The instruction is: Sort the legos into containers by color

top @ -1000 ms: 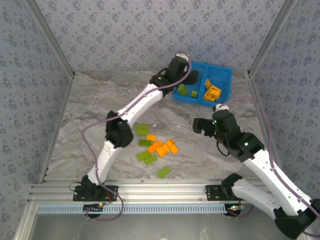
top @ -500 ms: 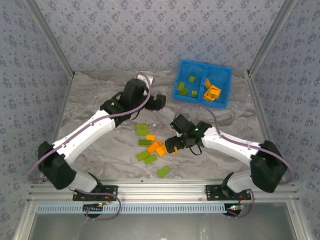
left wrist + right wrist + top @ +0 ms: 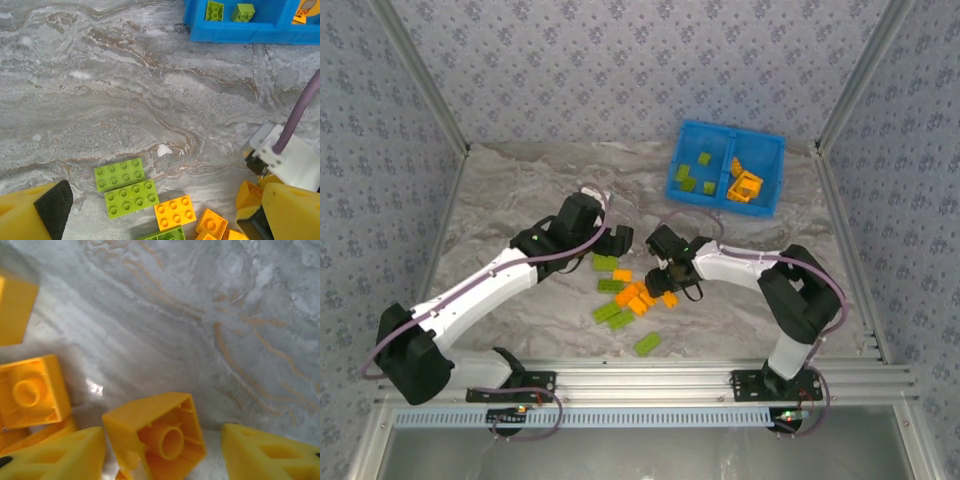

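A: Where's the orange brick (image 3: 160,435)?
B: Upturned on the table (image 3: 200,315), between the right gripper's (image 3: 162,442) parted fingers, I judge unclamped. Next: close, lift, carry to the tray's (image 3: 720,205) orange side.
A: Left gripper (image 3: 157,207)?
B: Spread wide above green bricks (image 3: 120,174).

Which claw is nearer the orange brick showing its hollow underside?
Right. The right claw straddles the orange brick, one finger either side. The left claw sits off to its left, by the green bricks.
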Controlling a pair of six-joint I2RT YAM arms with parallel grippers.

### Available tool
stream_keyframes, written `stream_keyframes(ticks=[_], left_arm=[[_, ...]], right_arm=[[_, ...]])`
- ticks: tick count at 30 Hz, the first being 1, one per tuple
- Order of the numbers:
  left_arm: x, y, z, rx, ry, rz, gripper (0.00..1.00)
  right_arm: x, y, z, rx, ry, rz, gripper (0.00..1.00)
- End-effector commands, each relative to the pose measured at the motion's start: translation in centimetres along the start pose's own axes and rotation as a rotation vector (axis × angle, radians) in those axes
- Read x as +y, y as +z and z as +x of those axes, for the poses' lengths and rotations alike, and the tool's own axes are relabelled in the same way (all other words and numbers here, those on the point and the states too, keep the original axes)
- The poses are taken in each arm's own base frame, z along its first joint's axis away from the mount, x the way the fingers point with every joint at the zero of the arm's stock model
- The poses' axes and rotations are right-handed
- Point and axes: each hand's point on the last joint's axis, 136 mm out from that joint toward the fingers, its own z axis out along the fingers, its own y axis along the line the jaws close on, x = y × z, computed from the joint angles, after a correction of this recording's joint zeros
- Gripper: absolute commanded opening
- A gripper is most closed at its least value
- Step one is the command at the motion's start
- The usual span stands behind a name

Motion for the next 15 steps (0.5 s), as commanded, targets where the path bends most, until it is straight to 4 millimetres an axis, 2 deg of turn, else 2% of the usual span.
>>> stream_keyframes(ticks=[1, 5, 9, 12, 15], left_arm=[[0.2, -0.5, -0.4, -0.031, -0.031, -0.009, 0.99], [0.4, -0.6, -0.8, -0.048, -0.030, -0.020, 0.99], [0.5, -0.6, -1.2, -0.060, -0.028, -0.024, 0.99], [0.4, -0.8, -1.2, -0.062, -0.020, -0.023, 0.99], [0.3, -1.0, -1.3, -0.069, -0.018, -0.010, 0.99]], right_arm=[[-1.2, 0.8, 0.8, 0.029, 0.036, 0.055, 0.53], [-3.4, 0.7, 1.5, 0.029, 0.082, 0.161, 0.46], [-3.2, -0.2, 0.5, -0.021, 0.104, 0.134, 0.37], [-3.3, -3.1, -1.3, -0.123, 0.124, 0.126, 0.36], [-3.9, -7.5, -3.6, -0.270, 0.161, 0.117, 0.36]])
